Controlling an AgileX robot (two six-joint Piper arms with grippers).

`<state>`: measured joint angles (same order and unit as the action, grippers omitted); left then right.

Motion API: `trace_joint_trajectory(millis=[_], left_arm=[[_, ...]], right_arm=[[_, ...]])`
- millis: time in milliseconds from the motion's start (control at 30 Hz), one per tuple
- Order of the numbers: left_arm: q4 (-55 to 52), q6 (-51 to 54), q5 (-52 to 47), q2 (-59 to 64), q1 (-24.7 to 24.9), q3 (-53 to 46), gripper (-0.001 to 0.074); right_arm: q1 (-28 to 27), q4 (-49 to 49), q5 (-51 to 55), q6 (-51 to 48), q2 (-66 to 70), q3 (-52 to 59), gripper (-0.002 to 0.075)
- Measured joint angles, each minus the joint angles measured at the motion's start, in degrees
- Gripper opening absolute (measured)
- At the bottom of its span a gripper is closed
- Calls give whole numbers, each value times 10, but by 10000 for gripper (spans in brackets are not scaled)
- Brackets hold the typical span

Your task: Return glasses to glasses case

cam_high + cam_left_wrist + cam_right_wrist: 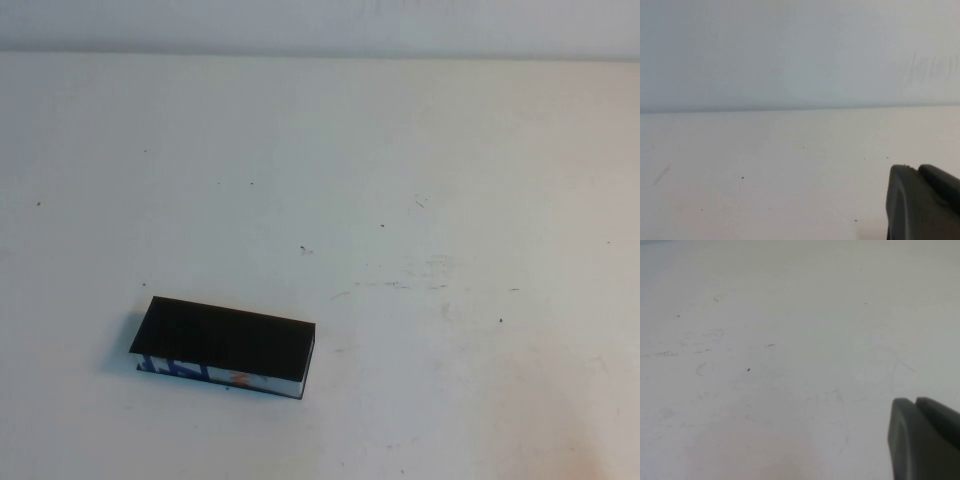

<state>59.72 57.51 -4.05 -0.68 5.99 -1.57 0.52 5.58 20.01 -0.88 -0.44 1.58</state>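
The glasses case [222,348] lies lid-up on the tabletop [420,200], front left; contents hidden. Left gripper [922,202]: cut off in its wrist view, fingers shut. Right gripper [924,437]: fingers fully together, holding nothing.

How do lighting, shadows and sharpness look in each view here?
High view: flat, even light on the table; the glasses case casts only a faint shadow on its left side. Left wrist view: soft and hazy; the left pincer is a dark blur at the frame's edge. Right wrist view: table scuffs readable; the right pincer, shut, is blurred too.
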Motion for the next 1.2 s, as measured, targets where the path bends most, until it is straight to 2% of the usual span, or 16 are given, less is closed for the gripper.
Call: trace_joint_trajectory(millis=[100,267,333,500,1200], left_arm=[[-113,-69,-3,0,0,0,-3],[-498,-456,-31,0,0,0,-3],[-566,-524,-66,0,0,0,-3],[-597,-552,-166,0,0,0,-3],[-604,-557,-180,0,0,0,-3]], right_arm=[[0,0,0,0,0,0,-11],[0,1,0,0,0,0,-11],[0,1,0,0,0,0,-11],[0,2,0,0,0,0,-11],[0,2,0,0,0,0,-11]])
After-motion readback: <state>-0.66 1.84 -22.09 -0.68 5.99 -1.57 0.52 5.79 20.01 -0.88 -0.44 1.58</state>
